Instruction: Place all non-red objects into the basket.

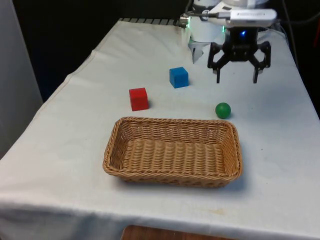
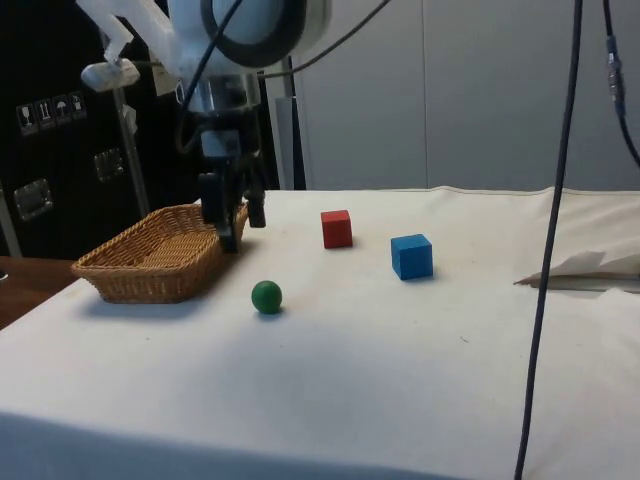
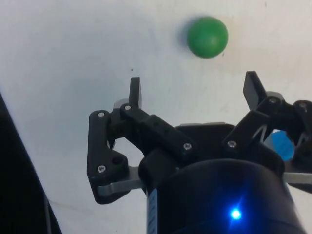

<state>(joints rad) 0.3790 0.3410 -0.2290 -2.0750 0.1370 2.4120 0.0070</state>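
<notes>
Nearest the camera: wicker basket [image 1: 172, 152], nothing in it, on the tabletop [image 1: 75, 145]. Left to right in the front view beyond it: red cube [image 1: 138, 98], blue cube [image 1: 178, 77], green ball [image 1: 223, 110] just off the basket's far corner on that view's right. Hand [image 1: 236, 75] hangs above the cloth beyond the ball, fingers spread wide, holding nothing. Judged step: approach to the ball. To do it well: centre the fingers over the ball, descend straight, close slowly so it cannot roll out. Blue cube also pending; red cube stays.
</notes>
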